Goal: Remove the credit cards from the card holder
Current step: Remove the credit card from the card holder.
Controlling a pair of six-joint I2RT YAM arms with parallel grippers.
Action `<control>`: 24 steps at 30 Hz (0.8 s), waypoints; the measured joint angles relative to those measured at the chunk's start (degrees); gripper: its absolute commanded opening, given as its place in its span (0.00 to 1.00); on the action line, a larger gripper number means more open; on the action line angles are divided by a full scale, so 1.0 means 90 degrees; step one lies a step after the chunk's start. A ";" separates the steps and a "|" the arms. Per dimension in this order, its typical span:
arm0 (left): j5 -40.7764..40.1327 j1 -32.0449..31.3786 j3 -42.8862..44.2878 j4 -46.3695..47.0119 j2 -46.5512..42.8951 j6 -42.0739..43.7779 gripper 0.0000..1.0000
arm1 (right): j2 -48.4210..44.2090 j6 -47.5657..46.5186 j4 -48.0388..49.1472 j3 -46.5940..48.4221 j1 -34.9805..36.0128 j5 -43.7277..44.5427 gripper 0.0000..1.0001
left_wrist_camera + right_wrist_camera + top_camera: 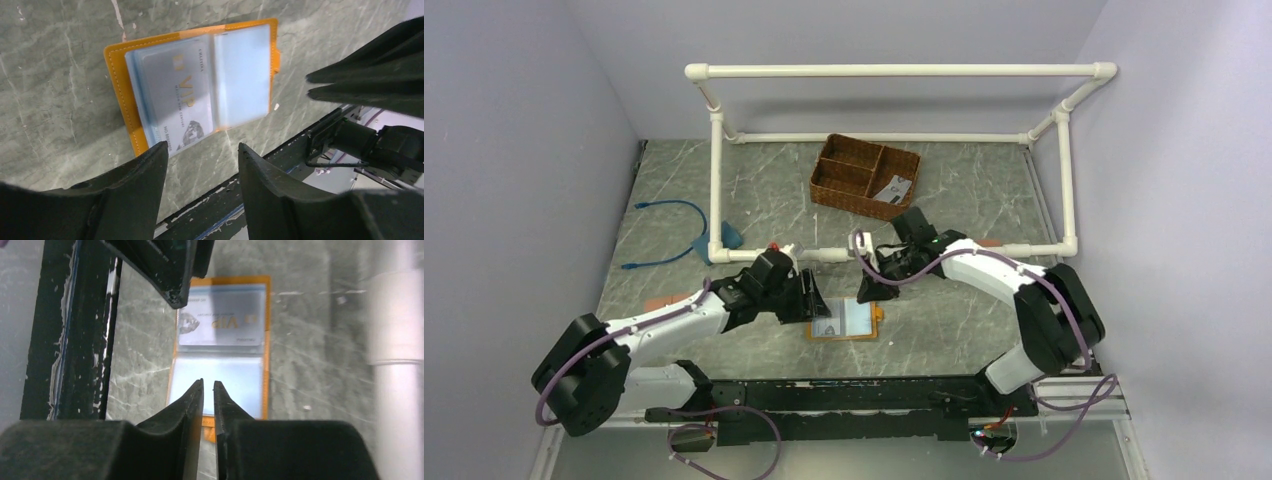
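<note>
1. Top view: the card holder (864,320) lies open on the table (964,200) between both hands. The left hand (811,300) is nearer its card side, the right hand (870,290) at its far edge.
2. Left wrist: the left hand is spread and empty. A credit card (175,100) lies within the holder's near edge, its long axis pointing toward the gap.
3. Right wrist: the right hand is nearly pressed together and empty, over the blank sleeve, with bare table alongside.

Before me: wicker basket (864,204) inside a white PVC pipe frame (894,71); blue cable (674,203) (loosely looped) at my left, on grey marbled table (969,190).
</note>
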 measured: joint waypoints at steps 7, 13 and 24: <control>-0.0056 -0.0029 -0.0032 0.0138 0.0423 0.0075 0.59 | 0.0797 -0.0141 -0.0304 0.0138 0.0420 0.0311 0.08; -0.0039 -0.0029 -0.0036 0.0316 0.0724 0.0182 0.59 | 0.1331 0.0238 -0.0340 0.0483 0.0515 0.0505 0.06; -0.0034 -0.0029 -0.0112 0.0607 0.0809 0.0204 0.58 | 0.1904 0.0738 -0.0391 0.0767 0.0811 0.0760 0.05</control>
